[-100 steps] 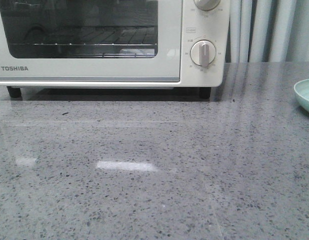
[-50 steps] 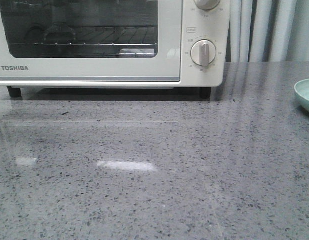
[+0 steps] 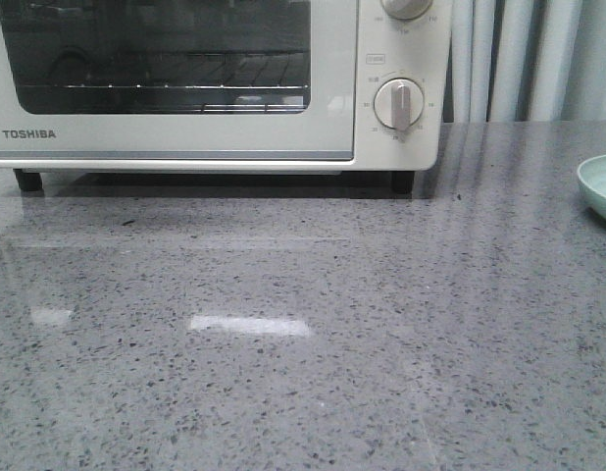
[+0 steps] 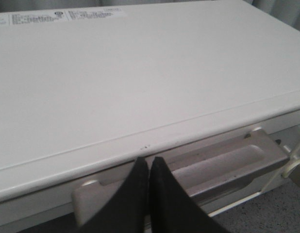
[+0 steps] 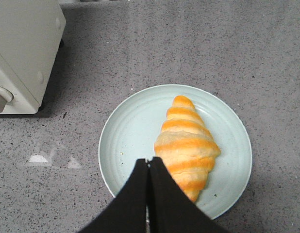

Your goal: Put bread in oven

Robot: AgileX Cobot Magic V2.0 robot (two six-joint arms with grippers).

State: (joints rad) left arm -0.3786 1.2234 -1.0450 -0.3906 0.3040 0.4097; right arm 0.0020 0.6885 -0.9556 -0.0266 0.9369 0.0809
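Observation:
The cream-white Toshiba oven (image 3: 185, 137) stands at the back left of the table with its glass door closed and the wire rack visible inside. In the left wrist view I look down on the oven's top (image 4: 140, 73) and its door handle (image 4: 208, 167). My left gripper (image 4: 149, 160) is shut and empty, its tips just above the handle. The bread (image 5: 186, 145), golden-orange with cream stripes, lies on a pale green plate (image 5: 130, 141). My right gripper (image 5: 149, 161) hovers above the plate beside the bread, shut on nothing.
The plate's rim (image 3: 599, 186) shows at the right edge of the front view. Two round dials (image 3: 398, 103) sit on the oven's right panel. Grey speckled tabletop (image 3: 303, 324) stretches in front of the oven. Pale curtains (image 3: 519, 59) hang behind.

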